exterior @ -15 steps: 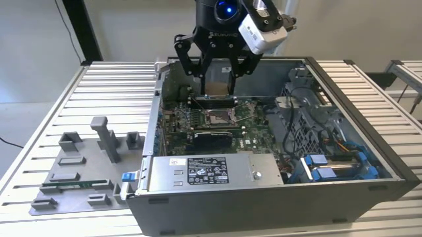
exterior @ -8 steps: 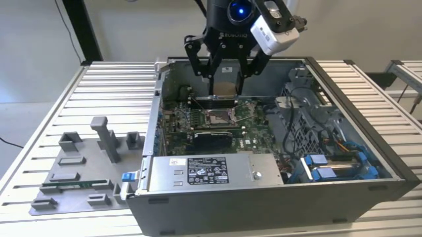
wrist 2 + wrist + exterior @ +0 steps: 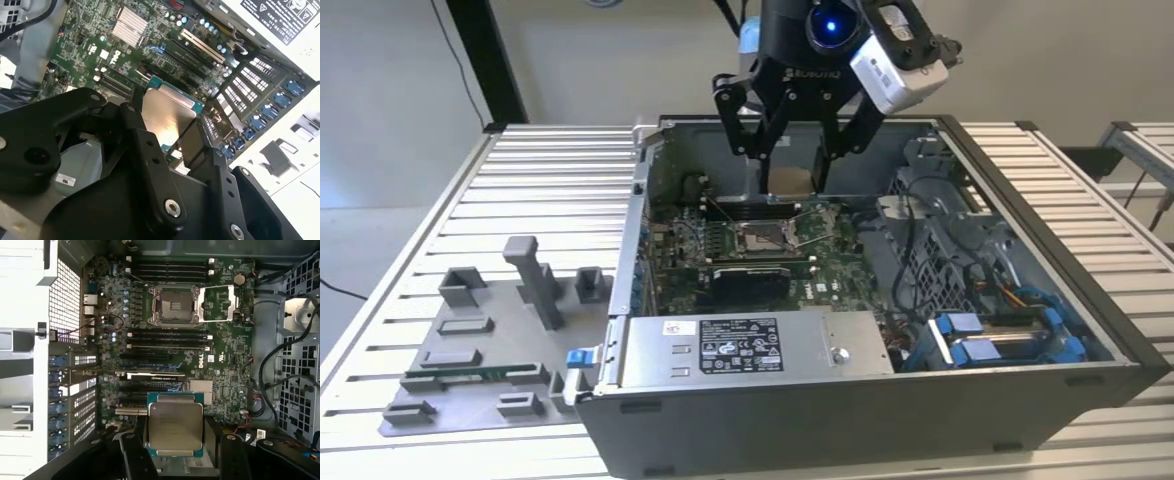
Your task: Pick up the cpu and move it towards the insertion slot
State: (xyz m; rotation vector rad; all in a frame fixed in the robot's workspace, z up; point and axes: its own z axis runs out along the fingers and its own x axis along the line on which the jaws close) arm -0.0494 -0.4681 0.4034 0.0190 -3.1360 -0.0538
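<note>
My gripper (image 3: 794,165) hangs over the far part of the open computer case and is shut on the cpu (image 3: 790,181), whose tan-gold face shows in the exterior view. In both wrist views the cpu (image 3: 175,426) (image 3: 167,112) shows its silver-grey top with a greenish rim, clamped between two black fingers (image 3: 134,452). The insertion slot (image 3: 766,237) lies below and nearer on the green motherboard. In the first wrist view the insertion slot (image 3: 175,305) stands open, with its shiny frame flipped aside and a brownish centre, well apart from the chip.
The case walls (image 3: 640,230) ring the board. A silver power supply (image 3: 747,345) sits at the near side, cables and blue drive bays (image 3: 1014,335) at the exterior view's right. A grey fixture plate (image 3: 480,400) with a green memory stick (image 3: 470,375) lies on the slatted table.
</note>
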